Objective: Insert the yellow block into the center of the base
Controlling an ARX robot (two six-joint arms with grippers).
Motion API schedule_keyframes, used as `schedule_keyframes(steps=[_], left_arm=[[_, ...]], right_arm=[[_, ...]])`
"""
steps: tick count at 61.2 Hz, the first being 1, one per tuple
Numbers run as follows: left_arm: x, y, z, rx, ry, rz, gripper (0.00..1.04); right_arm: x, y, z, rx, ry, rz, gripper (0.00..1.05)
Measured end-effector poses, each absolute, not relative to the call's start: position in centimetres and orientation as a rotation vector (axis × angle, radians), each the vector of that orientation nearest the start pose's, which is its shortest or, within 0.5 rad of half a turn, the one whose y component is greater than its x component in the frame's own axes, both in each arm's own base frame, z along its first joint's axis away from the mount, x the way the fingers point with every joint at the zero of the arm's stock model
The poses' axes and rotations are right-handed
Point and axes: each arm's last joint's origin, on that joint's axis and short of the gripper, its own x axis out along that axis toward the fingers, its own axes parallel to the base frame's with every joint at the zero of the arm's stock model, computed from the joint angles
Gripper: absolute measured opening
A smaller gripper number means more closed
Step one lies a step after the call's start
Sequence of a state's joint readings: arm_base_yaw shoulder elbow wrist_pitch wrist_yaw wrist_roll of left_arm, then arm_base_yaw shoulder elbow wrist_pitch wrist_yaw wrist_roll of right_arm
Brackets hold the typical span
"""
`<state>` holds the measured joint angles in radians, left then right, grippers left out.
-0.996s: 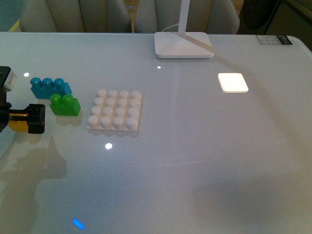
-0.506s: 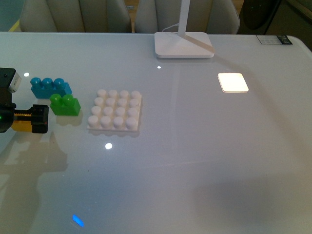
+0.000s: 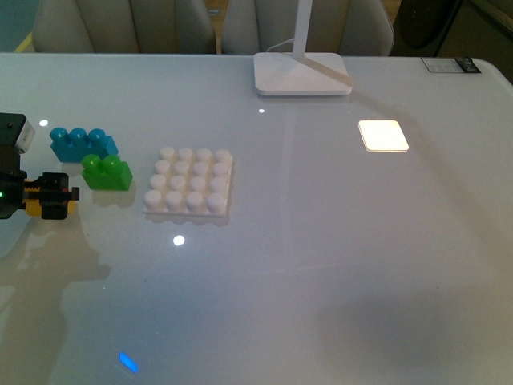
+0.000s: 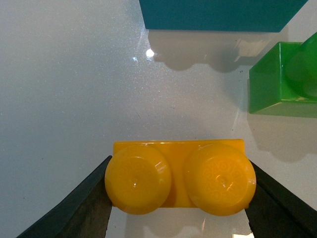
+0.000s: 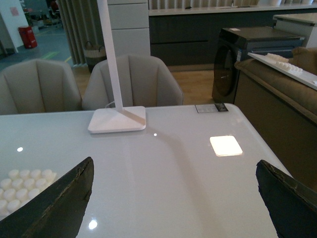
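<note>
Two fingers of your left gripper point(image 3: 50, 196) clamp the yellow block point(image 4: 178, 150) by its ends, studs facing the wrist camera. You find the block near the green brick point(image 3: 107, 172), left of it, apart from the base point(image 3: 190, 181). Your right gripper point(image 5: 172, 171) is spread wide, empty.

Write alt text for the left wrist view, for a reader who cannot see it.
The left gripper clamps the yellow block between its fingers, studs toward the camera. A green brick and a blue brick sit nearby on the table.
</note>
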<state>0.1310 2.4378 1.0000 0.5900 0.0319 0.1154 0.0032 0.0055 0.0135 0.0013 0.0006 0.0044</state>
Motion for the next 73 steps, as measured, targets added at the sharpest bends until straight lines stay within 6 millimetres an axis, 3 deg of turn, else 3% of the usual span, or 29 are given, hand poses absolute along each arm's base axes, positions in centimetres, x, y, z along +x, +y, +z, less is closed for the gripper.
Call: schedule_keyframes(steps=[11,26,42,73], left_arm=[[36.4,4.2,-2.7,0.023,0.851,0.030,0.65],[34.7,2.5,0.2,0.001,0.805,0.021,0.64],[32.4,-2.2,3.0,0.037,0.786,-0.060,0.64],[32.6,-10.4,4.4,-0.003,0.780,-0.153,0.64]], right_arm=[[9.7,0.0,16.8,0.005,-0.009,0.003,0.96],[9.7,0.0,16.8,0.004,-0.009,0.003,0.96],[9.7,0.0,16.8,0.004,-0.009,0.003,0.96],[9.7,0.0,16.8,0.004,-0.009,0.003,0.96]])
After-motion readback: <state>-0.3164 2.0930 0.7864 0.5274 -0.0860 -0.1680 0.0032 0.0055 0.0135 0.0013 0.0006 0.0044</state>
